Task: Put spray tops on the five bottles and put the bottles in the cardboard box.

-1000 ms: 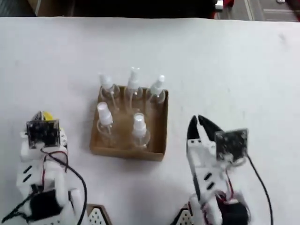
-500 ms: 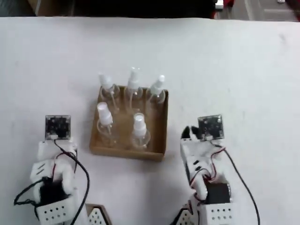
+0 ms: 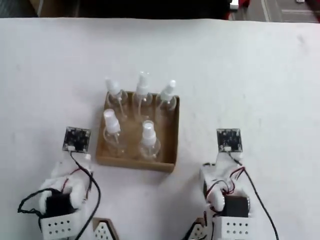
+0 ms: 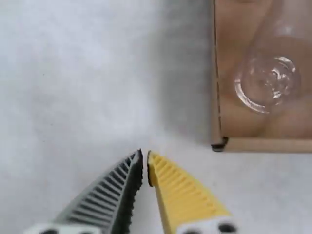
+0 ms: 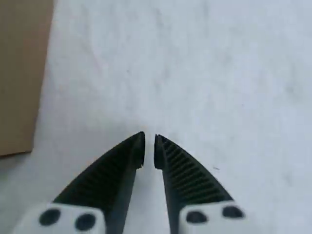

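The cardboard box [image 3: 135, 162] sits mid-table in the high view. Inside stand several clear bottles with white spray tops, three at the back [image 3: 142, 92] and two at the front [image 3: 112, 131] [image 3: 149, 139]. My left arm [image 3: 65, 192] is folded near the table's front edge, left of the box. Its gripper [image 4: 145, 160] is shut on nothing over bare table, just off the box corner [image 4: 218, 145], with one bottle [image 4: 265, 83] visible inside. My right arm [image 3: 227, 197] is folded to the box's right. Its gripper [image 5: 148, 145] is shut and empty, beside the box wall [image 5: 22, 73].
White table surface [image 3: 240, 75] spreads around the box on all sides. The table's far edge meets a dark background at the top of the high view. Two white perforated arm bases stand at the front edge.
Both arms drew back toward the front edge and folded down. The right gripper's black fingers, parted a second ago, have come together.
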